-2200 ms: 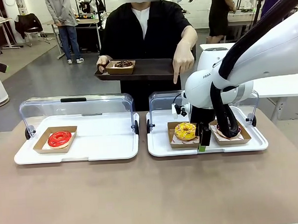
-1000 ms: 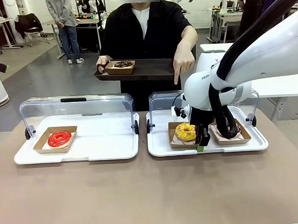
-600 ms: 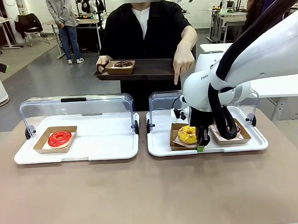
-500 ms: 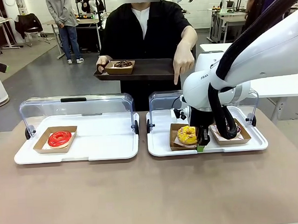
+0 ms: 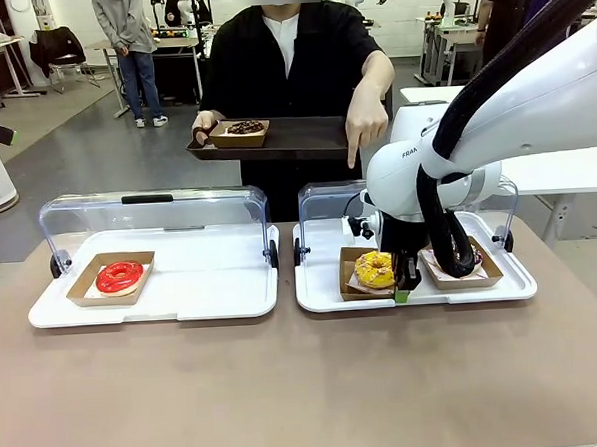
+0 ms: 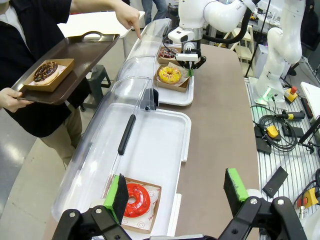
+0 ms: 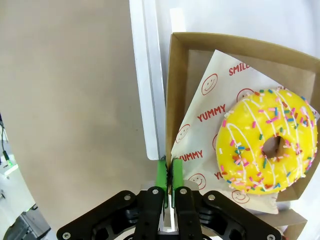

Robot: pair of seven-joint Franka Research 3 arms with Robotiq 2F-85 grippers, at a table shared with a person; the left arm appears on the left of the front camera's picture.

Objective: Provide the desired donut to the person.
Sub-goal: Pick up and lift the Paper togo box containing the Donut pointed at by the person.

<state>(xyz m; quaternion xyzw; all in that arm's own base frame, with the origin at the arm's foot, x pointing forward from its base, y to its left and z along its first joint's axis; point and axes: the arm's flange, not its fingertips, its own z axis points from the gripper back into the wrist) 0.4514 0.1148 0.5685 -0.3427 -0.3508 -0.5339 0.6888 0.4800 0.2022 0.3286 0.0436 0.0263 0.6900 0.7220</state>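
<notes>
On the left, a red glazed donut (image 5: 119, 276) lies in a shallow cardboard tray (image 5: 89, 281) on a white plastic serving tray (image 5: 212, 298), whose clear domed lid (image 5: 148, 216) stands open behind it. In the left wrist view the left gripper (image 6: 177, 189) hangs above this tray's near edge, its green pads spread wide with nothing between them.

Across the table the person (image 5: 290, 54) holds a dark brown tray (image 5: 304, 138) carrying a chocolate donut (image 5: 245, 127), and the other hand (image 5: 365, 125) points one finger down at the second white serving tray (image 5: 322, 292).

There the yellow sprinkled donut (image 5: 374, 268) sits on printed paper in a brown cardboard box (image 7: 190, 55). The right gripper (image 7: 167, 172) is pressed together, pinching that box's rim at a corner. Just to its right, another cardboard box (image 5: 486, 271) holds a dark donut, mostly hidden by the arm.
</notes>
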